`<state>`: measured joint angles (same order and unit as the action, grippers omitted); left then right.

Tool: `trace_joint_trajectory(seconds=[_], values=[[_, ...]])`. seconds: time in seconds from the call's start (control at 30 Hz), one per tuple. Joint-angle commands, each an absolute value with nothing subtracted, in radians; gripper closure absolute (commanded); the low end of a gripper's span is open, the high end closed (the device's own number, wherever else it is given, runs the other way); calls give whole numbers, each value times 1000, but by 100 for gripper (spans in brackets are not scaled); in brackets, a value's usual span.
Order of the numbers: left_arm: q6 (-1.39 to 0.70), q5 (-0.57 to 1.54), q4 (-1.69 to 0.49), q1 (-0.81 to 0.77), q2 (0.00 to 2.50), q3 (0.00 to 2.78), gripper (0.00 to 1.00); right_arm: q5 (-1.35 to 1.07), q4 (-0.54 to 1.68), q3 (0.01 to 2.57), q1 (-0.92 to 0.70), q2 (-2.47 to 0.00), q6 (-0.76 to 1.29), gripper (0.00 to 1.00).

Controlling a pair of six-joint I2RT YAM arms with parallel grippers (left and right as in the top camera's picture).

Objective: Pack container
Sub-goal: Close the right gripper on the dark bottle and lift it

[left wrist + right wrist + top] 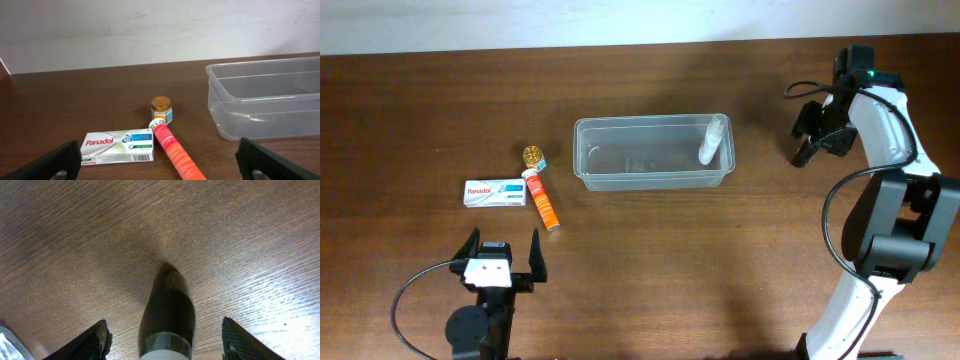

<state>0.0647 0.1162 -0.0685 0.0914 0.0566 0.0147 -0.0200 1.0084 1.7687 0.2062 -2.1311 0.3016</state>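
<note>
Your left gripper (504, 240) sits at the near left of the table (410, 100), jaws wide apart and holding nothing, with the Panadol box (495, 193) ahead of it, the gold-lidded jar (534, 155) farther back, and the orange tube (542, 201) lying just beside the box. The container (620, 176) stands mid-table, upright and open, with a white tube (712, 140) leaning in its right end. Your right gripper (804, 136) is right of the container and apart from it, fingers spread and gripping nothing; the wrist view shows a dark shape between them that can't be identified.
</note>
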Motion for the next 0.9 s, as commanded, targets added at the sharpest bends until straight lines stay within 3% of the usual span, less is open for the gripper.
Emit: trace_joint_trajectory(seconds=[0.0, 0.5, 0.7, 0.87], values=[[81, 116, -69, 96, 51, 9, 1, -15, 1004, 1761, 211, -2134, 293, 39], [81, 116, -69, 96, 51, 9, 0, -14, 974, 1713, 211, -2135, 293, 51], [81, 116, -69, 96, 51, 9, 0, -3, 959, 1700, 211, -2135, 293, 63], [81, 116, -69, 96, 51, 9, 0, 12, 957, 1700, 211, -2135, 292, 64]])
